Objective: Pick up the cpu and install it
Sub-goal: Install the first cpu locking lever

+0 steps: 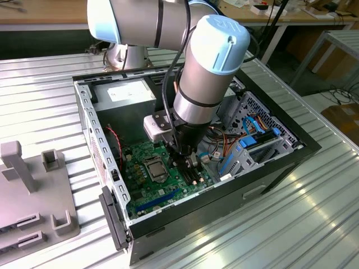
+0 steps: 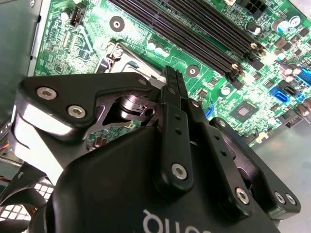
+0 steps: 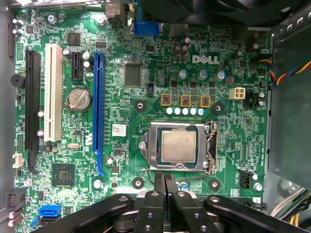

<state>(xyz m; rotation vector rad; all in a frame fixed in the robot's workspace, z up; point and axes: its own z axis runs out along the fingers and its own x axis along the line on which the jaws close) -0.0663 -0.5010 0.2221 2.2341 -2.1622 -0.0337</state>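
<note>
**CPU seated in its socket, gripper nearly closed just beside it**

Going from the exterior view's left to its right: a grey plastic fixture block with upright posts (image 1: 31, 193) rests on the ribbed metal table (image 1: 291, 224). Next comes the open black desktop computer case (image 1: 280, 168), lying on its side, with the green motherboard (image 1: 162, 185) on its floor. The grey power-supply box (image 1: 126, 92) sits at the far end of the case. The silver and pale-blue robot arm (image 1: 207, 67) reaches down into the case, its tip low over the board. Farther to that view's right stands a perforated metal drive cage with blue cables (image 1: 252, 134).

In the first wrist view the small square chip with a silver-grey metal top, the cpu (image 3: 178, 146), lies flat inside the silver metal retaining frame (image 3: 154, 145) of the socket. The white expansion slot (image 3: 52, 92) and the long blue slot (image 3: 98, 107) stand well apart from it. The black gripper (image 3: 164, 180) has its two fingertips nearly together, just beside the socket's edge and apart from the chip.

In the second wrist view the gripper's black fingers (image 2: 172, 92) nearly meet above the board, near the long black memory slots (image 2: 194, 34)
</note>
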